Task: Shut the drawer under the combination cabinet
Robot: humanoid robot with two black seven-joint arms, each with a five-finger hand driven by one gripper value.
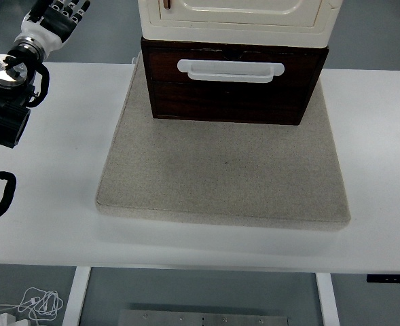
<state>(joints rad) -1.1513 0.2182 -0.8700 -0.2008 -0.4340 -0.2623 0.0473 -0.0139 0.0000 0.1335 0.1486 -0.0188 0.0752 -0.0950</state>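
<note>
Drawer [233, 85], dark brown wood with a white handle [231, 70], sticks out under the cream cabinet [237, 17] on the grey mat [223, 170]. Left hand [58, 17] is far off at the top left, fingers loose, holding nothing. A crooked push could slide the cabinet.

My left hand [62, 15] is up at the top left corner, fingers extended, holding nothing, well apart from the dark wooden drawer [233, 85]. The drawer sticks out under the cream cabinet [237, 20], on a grey mat [223, 173] covering the white bench [50, 204].
</note>
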